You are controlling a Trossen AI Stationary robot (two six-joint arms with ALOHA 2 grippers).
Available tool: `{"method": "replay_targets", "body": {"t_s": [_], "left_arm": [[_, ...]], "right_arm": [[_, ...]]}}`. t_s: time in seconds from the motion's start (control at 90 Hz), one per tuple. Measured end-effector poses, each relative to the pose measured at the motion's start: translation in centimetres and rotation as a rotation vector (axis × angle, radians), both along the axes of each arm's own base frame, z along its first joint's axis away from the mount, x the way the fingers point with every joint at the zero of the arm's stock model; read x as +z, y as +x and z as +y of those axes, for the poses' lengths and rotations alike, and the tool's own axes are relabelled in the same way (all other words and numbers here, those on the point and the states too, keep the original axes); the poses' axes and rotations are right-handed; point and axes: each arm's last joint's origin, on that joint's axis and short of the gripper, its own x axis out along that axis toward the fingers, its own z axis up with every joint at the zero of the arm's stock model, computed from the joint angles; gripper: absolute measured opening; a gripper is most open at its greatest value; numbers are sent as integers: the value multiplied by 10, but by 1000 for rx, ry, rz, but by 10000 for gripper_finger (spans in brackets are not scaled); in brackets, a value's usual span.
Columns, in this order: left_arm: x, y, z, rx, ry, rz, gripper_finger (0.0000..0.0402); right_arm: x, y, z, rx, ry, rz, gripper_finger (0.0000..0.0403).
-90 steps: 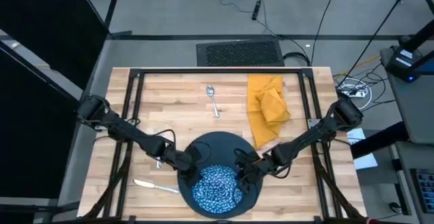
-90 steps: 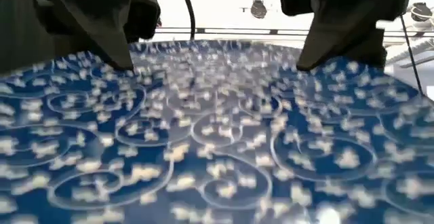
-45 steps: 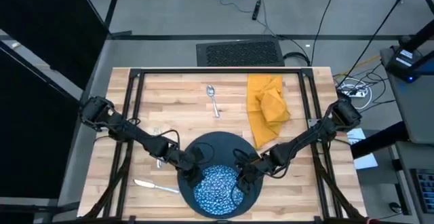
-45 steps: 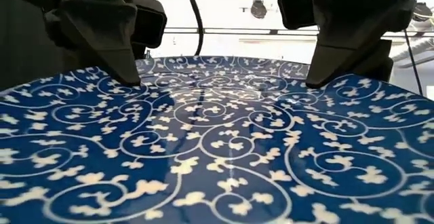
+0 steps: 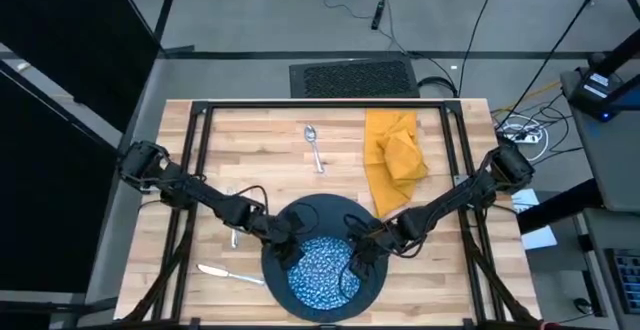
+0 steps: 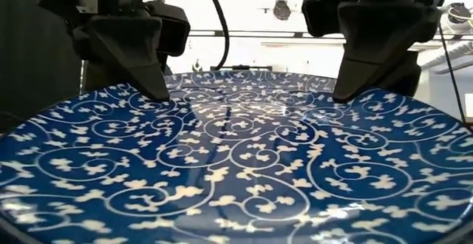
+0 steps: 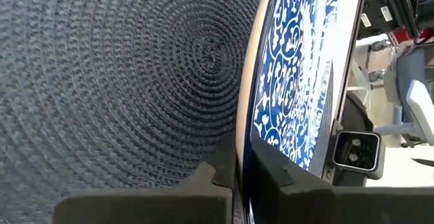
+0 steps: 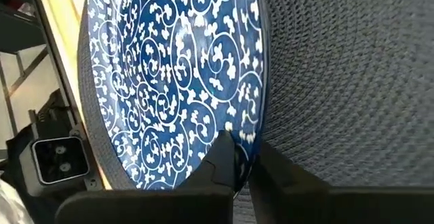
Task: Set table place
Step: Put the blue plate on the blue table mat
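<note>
A blue-and-white patterned plate [image 5: 320, 272] is held above a dark round woven mat [image 5: 325, 220] at the table's [image 5: 270, 140] near edge. The left gripper [image 5: 283, 251] and right gripper [image 5: 357, 255] each pinch its thin rim from opposite sides. It looks rigid, glazed, slippery and breakable, so the rim is likely the best hold.

plate [image 6: 236, 155]: glossy glaze | mat [image 7: 115, 81]: woven, matt | table [image 5: 270, 135]: wood planks

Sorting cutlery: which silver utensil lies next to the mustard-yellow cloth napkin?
The silver spoon, just beside the napkin; the other plainly visible silver utensil lies left of the dark round mat.
</note>
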Motion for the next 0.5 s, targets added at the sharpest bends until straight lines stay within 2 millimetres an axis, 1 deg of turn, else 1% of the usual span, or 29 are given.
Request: {"method": "replay_targets", "body": {"t_s": [0.133, 0.256, 0.5], "left_arm": [[0, 0, 0, 0, 2, -1, 0], [0, 2, 3, 25, 18, -10, 3], [-1, 3, 7, 77, 65, -21, 40]], "right_arm": [[-1, 0, 0, 9, -12, 1, 13], [-3, -1, -3, 3, -39, 20, 37], [-8, -2, -8, -16, -94, 43, 95]]}}
